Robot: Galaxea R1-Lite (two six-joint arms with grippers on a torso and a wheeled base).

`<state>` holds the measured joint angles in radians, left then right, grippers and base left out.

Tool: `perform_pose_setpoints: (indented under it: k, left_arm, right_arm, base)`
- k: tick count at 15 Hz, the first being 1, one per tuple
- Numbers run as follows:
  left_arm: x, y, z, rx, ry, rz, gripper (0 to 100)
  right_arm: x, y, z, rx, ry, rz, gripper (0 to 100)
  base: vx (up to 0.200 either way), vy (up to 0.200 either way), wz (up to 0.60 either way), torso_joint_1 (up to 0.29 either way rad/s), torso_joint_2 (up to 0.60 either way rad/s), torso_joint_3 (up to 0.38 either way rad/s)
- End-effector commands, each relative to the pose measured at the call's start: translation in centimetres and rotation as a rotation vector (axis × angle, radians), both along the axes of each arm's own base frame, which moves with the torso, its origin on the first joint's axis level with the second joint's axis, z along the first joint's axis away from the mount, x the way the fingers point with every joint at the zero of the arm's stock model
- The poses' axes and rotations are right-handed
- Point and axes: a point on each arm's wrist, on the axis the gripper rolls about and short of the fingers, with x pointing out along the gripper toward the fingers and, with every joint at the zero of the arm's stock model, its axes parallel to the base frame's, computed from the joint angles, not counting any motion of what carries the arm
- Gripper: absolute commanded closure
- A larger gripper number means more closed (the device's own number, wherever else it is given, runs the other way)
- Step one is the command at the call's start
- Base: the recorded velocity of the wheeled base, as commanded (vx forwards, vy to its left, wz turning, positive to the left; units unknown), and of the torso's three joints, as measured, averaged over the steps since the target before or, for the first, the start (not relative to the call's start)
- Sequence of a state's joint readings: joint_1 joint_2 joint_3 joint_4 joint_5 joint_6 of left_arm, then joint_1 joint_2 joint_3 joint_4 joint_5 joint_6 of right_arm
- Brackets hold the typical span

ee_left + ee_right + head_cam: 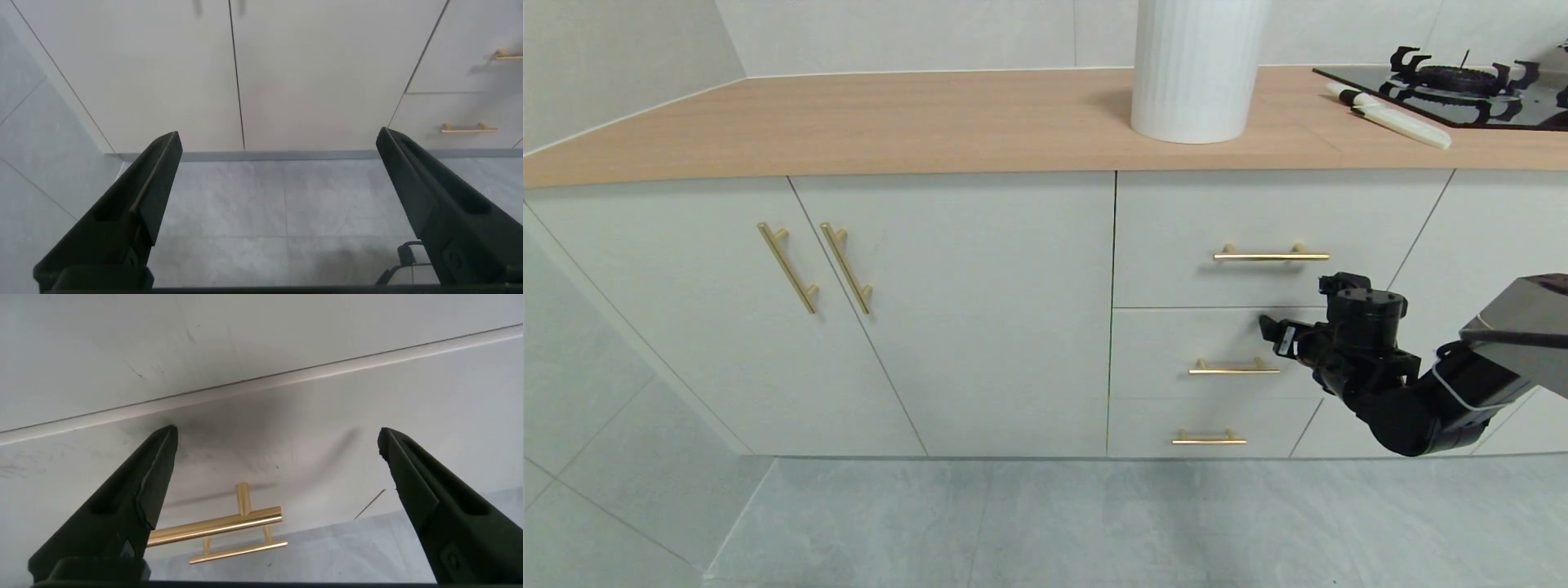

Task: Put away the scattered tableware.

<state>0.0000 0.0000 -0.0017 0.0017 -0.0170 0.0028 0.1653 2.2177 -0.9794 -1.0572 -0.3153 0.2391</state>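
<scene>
Pale cabinets [980,327] run under a wooden counter [890,122]. At the middle drawer [1168,339] the right gripper [1272,333] hangs spread and empty just above the handle [1233,369]. This looks like the end of the drawer-closing step, with the drawers shut. Knife [1392,121] lies on the counter beside the hob [1462,90].

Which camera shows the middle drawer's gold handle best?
The head view: the middle drawer handle shows whole, the right gripper above its right end. The right wrist view shows what looks like one end, close up. The left wrist view has small handles far off; which one is unclear.
</scene>
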Motion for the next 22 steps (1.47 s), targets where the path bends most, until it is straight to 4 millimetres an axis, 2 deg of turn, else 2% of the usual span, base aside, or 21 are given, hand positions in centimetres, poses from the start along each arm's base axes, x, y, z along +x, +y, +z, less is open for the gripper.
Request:
perform_pose_setpoints:
  k: [1,4,7,9,12,14,18,19,20,22]
  left_arm:
    - [0.0,0.0,0.0,0.000,0.002,0.000,0]
    - [0.0,0.0,0.0,0.000,0.002,0.000,0]
    - [0.0,0.0,0.0,0.000,0.002,0.000,0]
    - [0.0,0.0,0.0,0.000,0.002,0.000,0]
    - [0.0,0.0,0.0,0.000,0.002,0.000,0]
    - [0.0,0.0,0.0,0.000,0.000,0.000,0]
    - [0.0,0.0,0.0,0.000,0.000,0.000,0]
    - [0.0,0.0,0.0,0.000,0.002,0.000,0]
    - [0.0,0.0,0.0,0.000,0.000,0.000,0]
    - [0.0,0.0,0.0,0.000,0.002,0.000,0]
  right_arm:
    - [0.7,0.1,0.1,0.018,-0.022,-0.004,0]
    - [1.0,0.1,-0.1,0.020,-0.025,-0.028,0]
    - [0.4,0.0,1.3,0.025,-0.051,-0.029,0]
    - [-1.2,-0.2,2.2,0.024,-0.040,-0.014,0]
    - [-4.5,0.0,5.1,0.027,-0.063,0.044,0]
    - [-8.4,0.3,7.5,0.027,-0.096,0.076,0]
    - [-17.6,-1.5,11.7,-0.040,-0.212,0.054,0]
    - [-19.0,-1.8,12.2,-0.056,-0.235,0.054,0]
    - [-23.1,-2.8,13.3,-0.106,-0.306,0.038,0]
    - [-28.2,-4.1,13.5,-0.201,-0.379,-0.014,0]
  base:
    - [0.000,0.000,0.00,0.000,0.00,0.000]
    - [0.000,0.000,0.00,0.000,0.00,0.000]
    - [0.000,0.000,0.00,0.000,0.00,0.000]
    - [0.000,0.000,0.00,0.000,0.00,0.000]
    - [0.000,0.000,0.00,0.000,0.00,0.000]
    - [0.000,0.000,0.00,0.000,0.00,0.000]
    - [0.000,0.000,0.00,0.000,0.00,0.000]
    - [0.000,0.000,0.00,0.000,0.00,0.000]
    - [0.000,0.000,0.00,0.000,0.00,0.000]
    - [0.000,0.000,0.00,0.000,0.00,0.000]
